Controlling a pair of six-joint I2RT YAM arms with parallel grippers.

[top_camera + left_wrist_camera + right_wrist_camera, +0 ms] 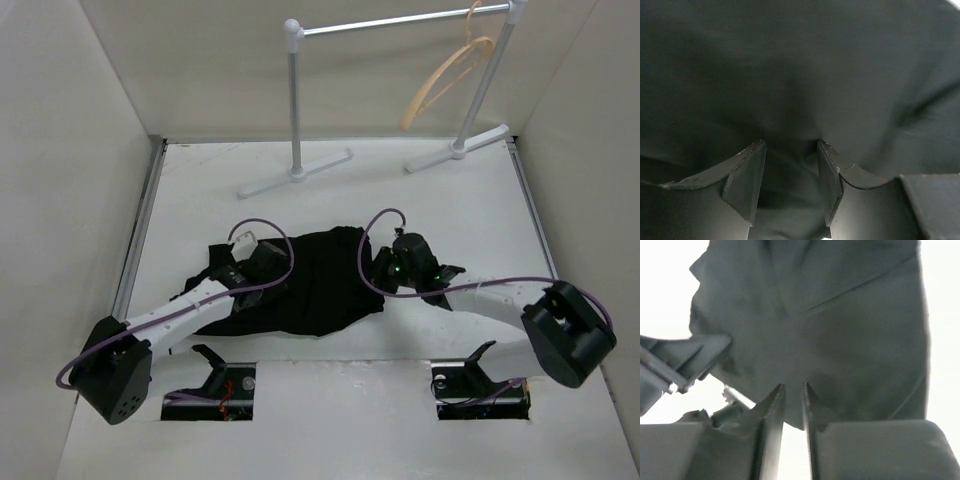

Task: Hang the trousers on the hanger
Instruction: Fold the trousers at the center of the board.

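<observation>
near the front edge, the left gripper [791,146] sits on the trousers [322,278], jaws partly apart with black cloth sagging between them. the right gripper [793,388] meets their right edge, jaws nearly together; whether they pinch cloth i cannot tell. the trousers lie crumpled mid-table [450,205], bare white surface beyond. at the back the hanger [450,75] hangs tilted from the rail stand [400,22], near its right post.

No legible text or labels anywhere.
</observation>
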